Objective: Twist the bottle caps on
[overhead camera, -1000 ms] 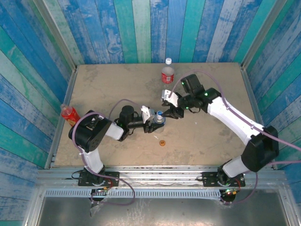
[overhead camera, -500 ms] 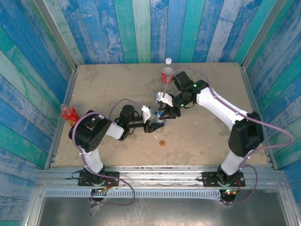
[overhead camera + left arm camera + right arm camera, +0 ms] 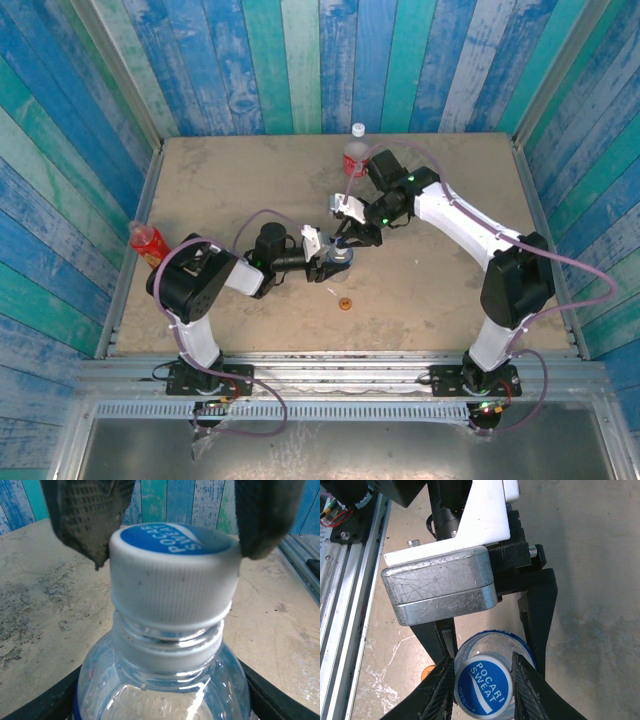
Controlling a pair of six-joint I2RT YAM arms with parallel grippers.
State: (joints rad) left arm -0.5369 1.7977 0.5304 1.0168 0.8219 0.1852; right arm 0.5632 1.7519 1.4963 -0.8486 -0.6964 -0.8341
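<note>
The short clear bottle with the blue label (image 3: 340, 262) stands at mid-table, and my left gripper (image 3: 328, 262) is shut on its body (image 3: 160, 680). A blue-topped, white-sided cap (image 3: 483, 684) sits on its neck (image 3: 172, 580). My right gripper (image 3: 483, 687) reaches down over it, and its ribbed pads (image 3: 442, 687) press against both sides of the cap. The bottle with the red label (image 3: 355, 158) stands at the back, wearing a white cap (image 3: 358, 129). The slim red bottle (image 3: 147, 241) is at the left edge. An orange cap (image 3: 345, 304) lies loose in front.
A thin white scrap (image 3: 333, 291) lies by the orange cap (image 3: 426, 673). Blue and green plank walls (image 3: 300, 60) enclose the table on three sides. A metal rail (image 3: 340, 368) runs along the near edge. Bare tabletop (image 3: 240, 180) stretches at the back left.
My right arm has swung left, over the bottle held by the left gripper, and its jaws have closed in on the blue cap. The left arm has stayed still.
</note>
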